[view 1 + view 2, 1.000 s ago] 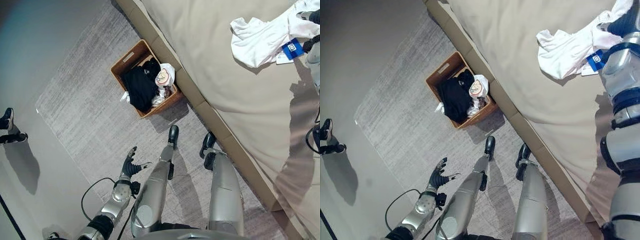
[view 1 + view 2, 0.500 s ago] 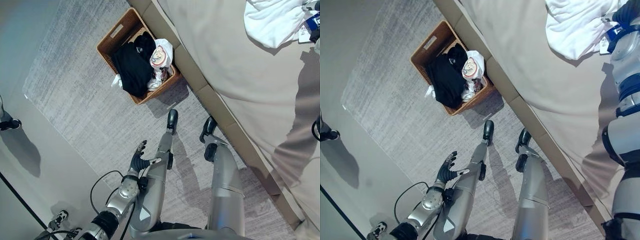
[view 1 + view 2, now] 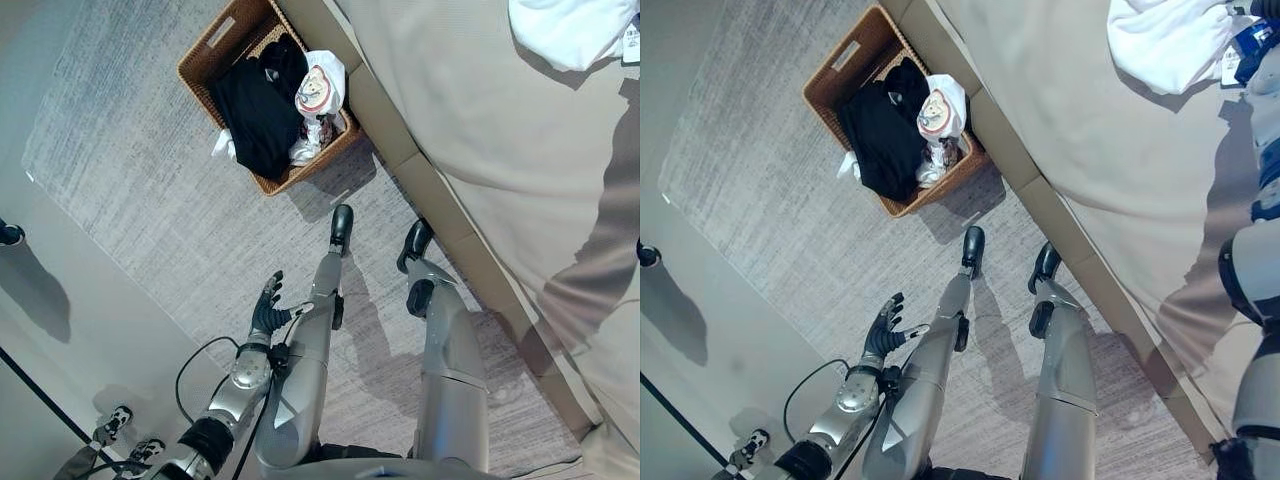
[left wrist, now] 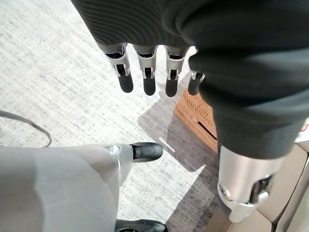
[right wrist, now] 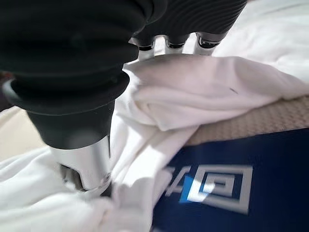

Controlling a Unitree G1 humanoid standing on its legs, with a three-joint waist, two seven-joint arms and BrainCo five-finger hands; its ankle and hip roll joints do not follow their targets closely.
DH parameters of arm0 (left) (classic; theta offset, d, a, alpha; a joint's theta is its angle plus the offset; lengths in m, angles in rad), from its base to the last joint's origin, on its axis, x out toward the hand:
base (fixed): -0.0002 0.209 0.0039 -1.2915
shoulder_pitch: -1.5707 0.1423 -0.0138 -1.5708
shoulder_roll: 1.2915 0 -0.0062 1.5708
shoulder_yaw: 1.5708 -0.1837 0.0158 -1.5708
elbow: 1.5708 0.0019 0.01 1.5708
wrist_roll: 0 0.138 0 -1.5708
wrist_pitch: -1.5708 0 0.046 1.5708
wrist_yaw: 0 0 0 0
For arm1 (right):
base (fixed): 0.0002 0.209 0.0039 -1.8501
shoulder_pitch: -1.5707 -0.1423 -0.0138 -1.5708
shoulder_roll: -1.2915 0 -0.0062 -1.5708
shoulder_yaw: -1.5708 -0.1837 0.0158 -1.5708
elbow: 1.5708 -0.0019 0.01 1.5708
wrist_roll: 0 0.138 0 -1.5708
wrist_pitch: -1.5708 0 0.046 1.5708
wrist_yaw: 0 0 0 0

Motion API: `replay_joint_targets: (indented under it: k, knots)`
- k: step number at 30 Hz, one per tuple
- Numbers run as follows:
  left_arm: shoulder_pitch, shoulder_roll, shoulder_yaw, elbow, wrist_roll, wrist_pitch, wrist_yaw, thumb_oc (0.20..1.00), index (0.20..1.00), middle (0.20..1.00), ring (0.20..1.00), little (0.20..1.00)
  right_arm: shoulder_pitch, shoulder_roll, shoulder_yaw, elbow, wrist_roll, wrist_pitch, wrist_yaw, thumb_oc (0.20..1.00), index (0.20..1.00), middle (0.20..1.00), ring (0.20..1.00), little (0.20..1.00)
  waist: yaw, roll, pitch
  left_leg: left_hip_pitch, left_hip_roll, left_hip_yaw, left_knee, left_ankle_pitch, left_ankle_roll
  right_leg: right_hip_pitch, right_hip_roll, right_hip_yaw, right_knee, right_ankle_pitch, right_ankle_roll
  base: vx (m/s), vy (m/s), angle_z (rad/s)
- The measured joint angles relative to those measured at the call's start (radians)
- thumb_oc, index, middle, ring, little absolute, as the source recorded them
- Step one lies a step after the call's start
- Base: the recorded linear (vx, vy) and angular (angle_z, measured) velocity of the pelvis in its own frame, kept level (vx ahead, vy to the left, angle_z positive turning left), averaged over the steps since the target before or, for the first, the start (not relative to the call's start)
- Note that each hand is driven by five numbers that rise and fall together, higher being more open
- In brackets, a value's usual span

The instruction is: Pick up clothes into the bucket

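My left hand [image 3: 268, 309] hangs low over the rug [image 3: 130, 190], fingers straight, holding nothing. The wicker basket [image 3: 215, 40], already heaped with dark and pale clothes, sits against the bed [image 3: 480, 130]. On the bed lies the white garment [image 3: 1160, 45], and my right hand [image 5: 96, 87] is just starting to close its thumb and fingers on its folds. There is no firm hold yet: if I lift quickly, the cloth could slide free, or trail and snag on the bed's edge short of the basket.
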Motion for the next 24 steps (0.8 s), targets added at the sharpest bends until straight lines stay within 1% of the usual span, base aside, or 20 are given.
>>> replay_joint_targets:
  k: [3,7,8,10,12,16,17,19,21,22,23,24]
  knots:
    - [-0.007,0.000,0.000,-0.008,-0.009,0.001,-0.003,1.000,1.000,1.000,1.000,1.000,0.000,-0.021,0.000,-0.018,0.022,-0.004,0.017,0.200,0.200,0.200,0.200,0.200,0.001,-0.004,-0.002,-0.017,-0.002,0.001,0.010,0.001,0.001,-0.009,0.000,0.000,-0.006,0.010,0.006,-0.01,0.020,-0.02]
    - [-0.017,0.001,0.000,-0.008,-0.010,0.002,-0.004,1.000,1.000,1.000,1.000,1.000,0.000,-0.022,0.000,-0.026,0.039,-0.004,0.035,0.200,0.200,0.200,0.200,0.200,-0.001,-0.013,-0.005,-0.022,-0.005,0.004,0.020,0.001,0.002,-0.009,0.001,0.005,-0.016,0.023,0.008,-0.02,0.044,-0.05]
    - [-0.025,0.006,0.001,-0.009,-0.010,0.002,-0.003,1.000,1.000,1.000,1.000,1.000,0.000,-0.022,0.000,-0.029,0.040,-0.004,0.038,0.200,0.200,0.200,0.200,0.200,-0.008,-0.022,-0.001,-0.021,-0.005,0.008,0.026,0.001,0.002,-0.007,0.003,0.009,-0.021,0.032,0.013,-0.04,0.035,-0.11]
    - [-0.034,0.014,0.003,-0.006,-0.009,0.004,-0.003,1.000,1.000,1.000,1.000,1.000,0.001,-0.009,0.001,-0.031,0.040,-0.004,0.044,0.200,0.200,0.200,0.200,0.200,-0.002,-0.037,0.006,-0.014,-0.001,0.018,0.036,0.001,0.002,0.006,0.012,0.018,-0.034,0.045,0.013,-0.06,0.028,-0.17]
    - [-0.040,0.018,0.019,-0.006,-0.007,0.005,-0.003,1.000,1.000,1.000,1.000,1.000,0.006,0.018,0.001,-0.033,0.040,-0.004,0.050,0.200,0.200,0.200,0.200,0.200,-0.006,-0.054,0.015,0.014,0.001,0.030,0.048,0.001,0.002,0.041,0.017,0.029,-0.050,0.055,0.014,-0.07,0.039,-0.14]
    - [-0.044,0.025,0.023,0.008,-0.006,0.006,-0.003,1.000,1.000,1.000,1.000,1.000,0.019,0.039,0.002,-0.047,0.041,-0.004,0.059,0.200,0.200,0.200,0.200,0.200,-0.025,-0.063,0.017,0.066,0.001,0.031,0.063,-0.002,0.004,0.114,0.025,0.036,-0.080,0.073,0.030,-0.07,0.046,-0.07]
    - [-0.044,0.034,0.022,0.018,-0.005,0.006,-0.003,1.000,1.000,1.000,1.000,1.000,0.022,0.048,0.002,-0.063,0.041,-0.005,0.059,0.200,0.200,0.200,0.200,0.200,-0.032,-0.068,0.017,0.087,0.004,0.032,0.067,-0.013,0.013,0.142,0.031,0.040,-0.096,0.077,0.036,-0.06,0.057,-0.09]
    - [-0.046,0.050,0.023,0.038,-0.005,0.008,-0.004,1.000,1.000,1.000,1.000,1.000,0.027,0.057,0.002,-0.077,0.041,-0.006,0.059,0.200,0.200,0.200,0.200,0.200,-0.037,-0.087,0.018,0.116,0.005,0.048,0.086,-0.021,0.016,0.180,0.037,0.054,-0.116,0.085,0.044,-0.10,0.087,-0.19]
    - [-0.048,0.052,0.034,0.073,-0.003,0.011,-0.007,1.000,1.000,1.000,1.000,1.000,0.029,0.059,0.002,-0.085,0.040,-0.006,0.058,0.200,0.200,0.200,0.200,0.200,-0.039,-0.092,0.018,0.150,0.009,0.062,0.099,-0.033,0.027,0.230,0.047,0.064,-0.150,0.103,0.055,-0.12,0.098,-0.24]
    - [-0.047,0.060,0.039,0.084,-0.003,0.017,-0.009,1.000,1.000,1.000,1.000,1.000,0.029,0.058,0.006,-0.107,0.039,-0.007,0.058,0.200,0.200,0.200,0.200,0.200,-0.049,-0.096,0.019,0.167,0.010,0.068,0.108,-0.039,0.028,0.256,0.050,0.072,-0.167,0.112,0.064,-0.05,0.100,-0.21]
    - [-0.043,0.070,0.039,0.090,-0.001,0.018,-0.010,1.000,1.000,1.000,1.000,1.000,0.033,0.061,0.006,-0.126,0.039,-0.009,0.057,0.200,0.200,0.200,0.200,0.200,-0.045,-0.102,0.017,0.184,0.012,0.078,0.105,-0.055,0.035,0.274,0.051,0.074,-0.180,0.114,0.067,-0.03,0.062,-0.31]
    - [-0.044,0.088,0.045,0.095,0.019,0.022,-0.014,1.000,1.000,1.000,1.000,1.000,0.034,0.057,0.015,-0.144,0.036,-0.009,0.058,0.200,0.200,0.200,0.200,0.200,-0.053,-0.122,0.022,0.218,0.012,0.097,0.108,-0.057,0.033,0.310,0.057,0.097,-0.196,0.129,0.068,-0.03,0.077,-0.33]
